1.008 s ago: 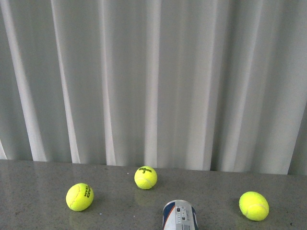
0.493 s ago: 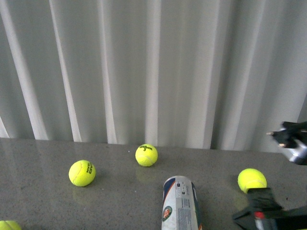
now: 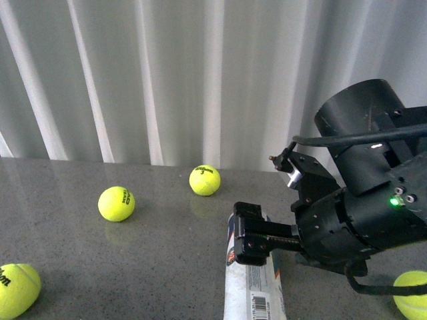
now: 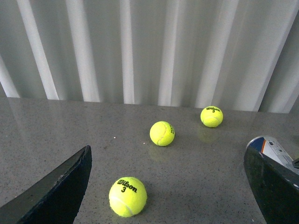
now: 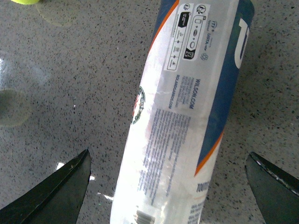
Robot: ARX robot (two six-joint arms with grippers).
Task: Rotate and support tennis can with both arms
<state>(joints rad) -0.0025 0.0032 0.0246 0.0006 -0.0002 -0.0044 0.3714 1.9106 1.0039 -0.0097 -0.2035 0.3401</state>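
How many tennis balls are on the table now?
4. One ball at the near left, one left of the can, one behind the can near the curtain, one at the near right, partly cut off. The right arm may hide others.

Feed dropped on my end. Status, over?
Right gripper open, above can. Left gripper open, empty. Can lying flat on table, not gripped. Balls clear of it.

Yellow tennis balls [image 3: 116, 203] scattered apart, grey speckled tabletop [image 3: 167, 257], white pleated curtain [image 3: 167, 67]
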